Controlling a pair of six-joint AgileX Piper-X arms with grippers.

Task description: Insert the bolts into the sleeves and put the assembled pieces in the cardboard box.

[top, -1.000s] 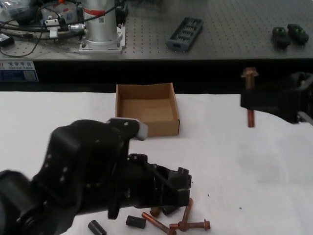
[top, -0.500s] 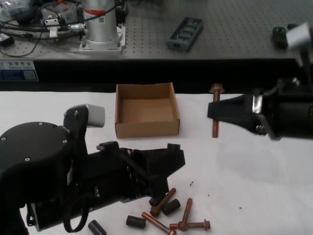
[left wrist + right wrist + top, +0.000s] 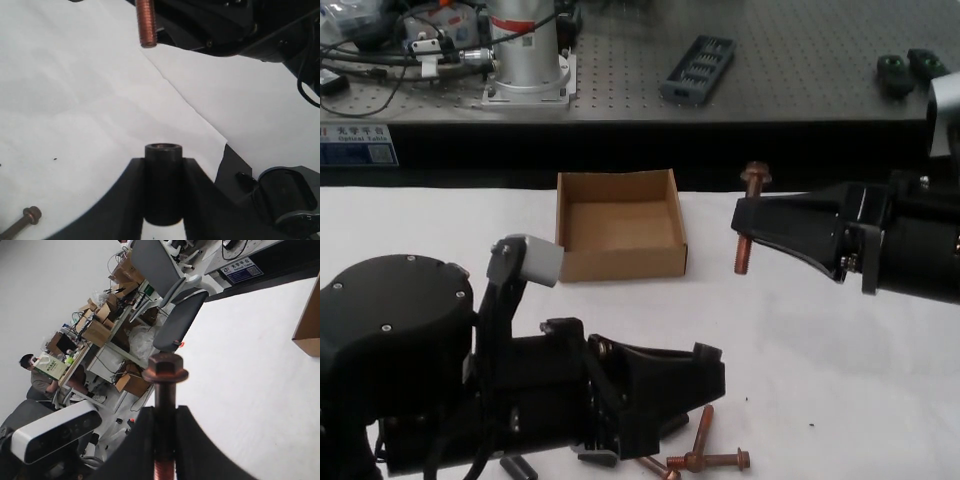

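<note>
My left gripper (image 3: 164, 172) is shut on a short black sleeve (image 3: 163, 192), held upright with its open bore facing up. In the high view the left gripper (image 3: 708, 372) hovers over the loose parts at the front of the white sheet. My right gripper (image 3: 748, 228) is shut on a copper bolt (image 3: 747, 222), which hangs upright with its head on top, right of the cardboard box (image 3: 620, 262). The bolt's threaded tip (image 3: 146, 24) hangs above and beyond the sleeve, clear of it. The bolt (image 3: 164, 385) sits clamped between the right fingers.
Loose copper bolts (image 3: 708, 458) lie at the front edge, one also beside the left gripper (image 3: 22, 225). A loose black sleeve (image 3: 517, 467) lies under the left arm. The box is open and empty. Dark bench with equipment behind the sheet.
The right gripper has carried its bolt leftward toward the middle. The left arm has risen and turned, bringing its gripper up off the parts pile.
</note>
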